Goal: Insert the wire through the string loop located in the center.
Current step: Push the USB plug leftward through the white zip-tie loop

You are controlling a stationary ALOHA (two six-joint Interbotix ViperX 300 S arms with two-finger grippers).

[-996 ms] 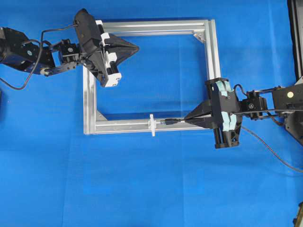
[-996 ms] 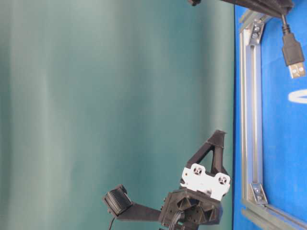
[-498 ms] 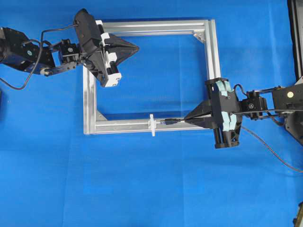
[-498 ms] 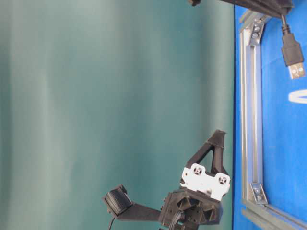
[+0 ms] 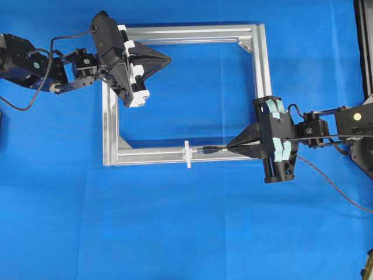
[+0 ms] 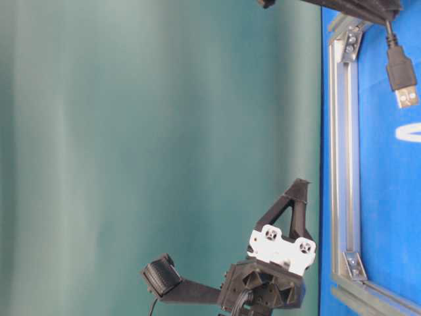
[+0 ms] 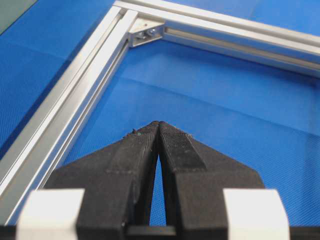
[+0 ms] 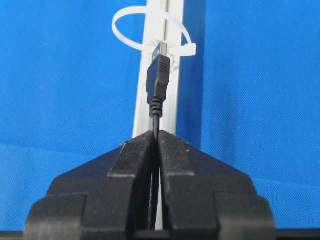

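My right gripper (image 5: 229,148) is shut on the wire (image 5: 213,149), just behind its dark plug. The plug (image 8: 159,80) points along the near bar of the silver frame (image 5: 151,156). Its silvery tip sits at the white string loop (image 8: 151,31), which stands on that bar; I cannot tell whether the tip is inside it. The loop shows as a small white cross in the overhead view (image 5: 187,154). The plug also hangs in the table-level view (image 6: 402,72). My left gripper (image 5: 169,59) is shut and empty over the frame's far left corner; the far right corner is seen in the left wrist view (image 7: 158,123).
The frame lies on a blue cloth (image 5: 186,233). The wire's slack (image 5: 332,184) trails off to the right behind my right arm. A corner bracket (image 7: 146,34) shows ahead of the left gripper. A dark edge (image 5: 364,41) runs down the right side.
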